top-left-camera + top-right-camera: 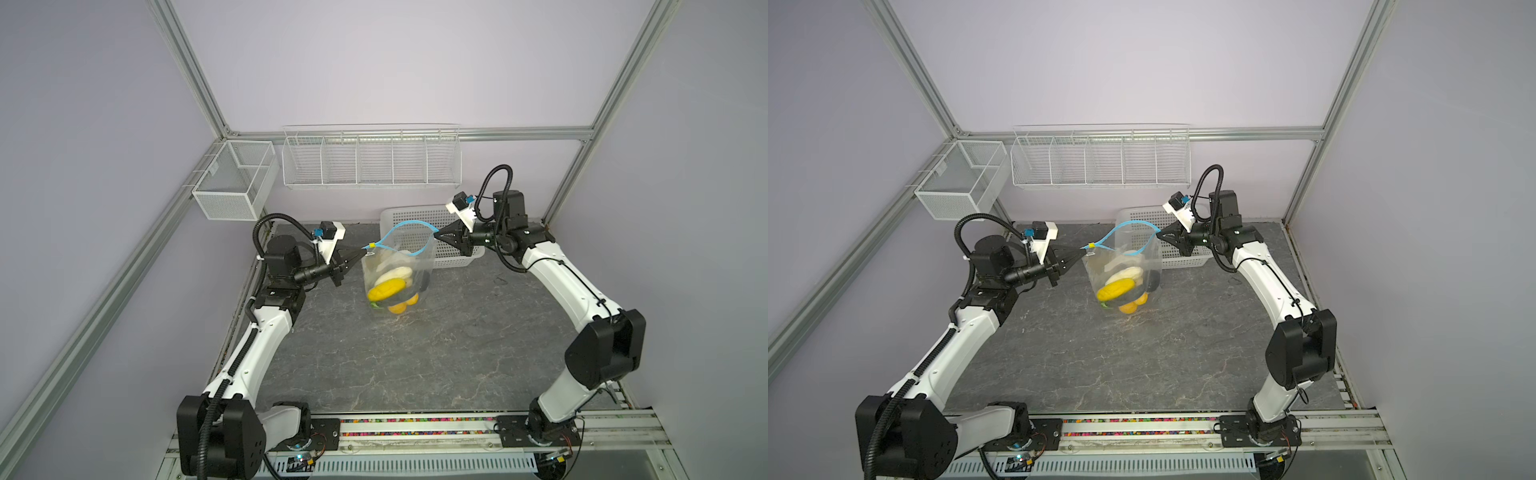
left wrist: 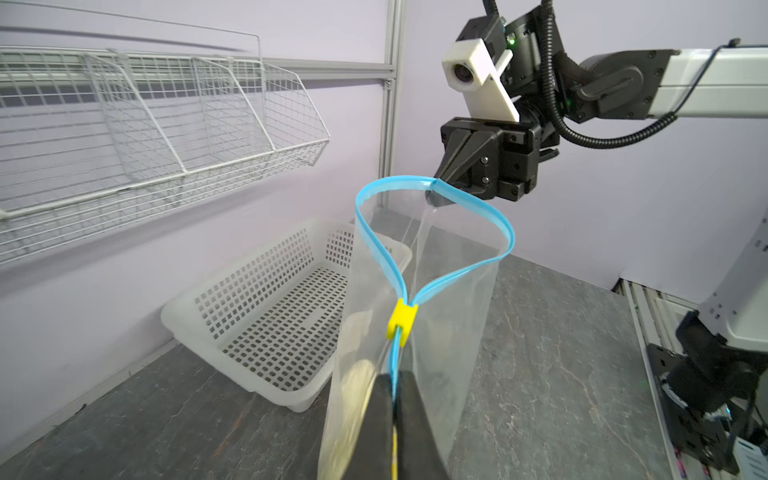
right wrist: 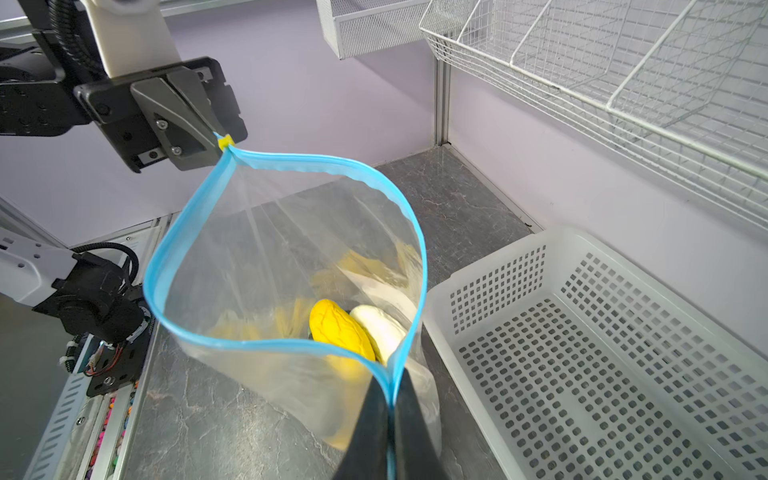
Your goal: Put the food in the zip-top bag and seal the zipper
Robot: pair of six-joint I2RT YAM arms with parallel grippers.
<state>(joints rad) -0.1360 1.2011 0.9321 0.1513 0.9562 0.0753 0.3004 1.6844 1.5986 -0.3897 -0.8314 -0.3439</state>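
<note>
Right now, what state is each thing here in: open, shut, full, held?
left tool, shut on the zipper.
right tool, shut on the zipper's other end.
zip-top bag, held up by its mouth, open.
zipper, unsealed, spread in a loop, yellow slider beside the left tool.
food, inside the bag, at its bottom.
basket, nothing in it.
</note>
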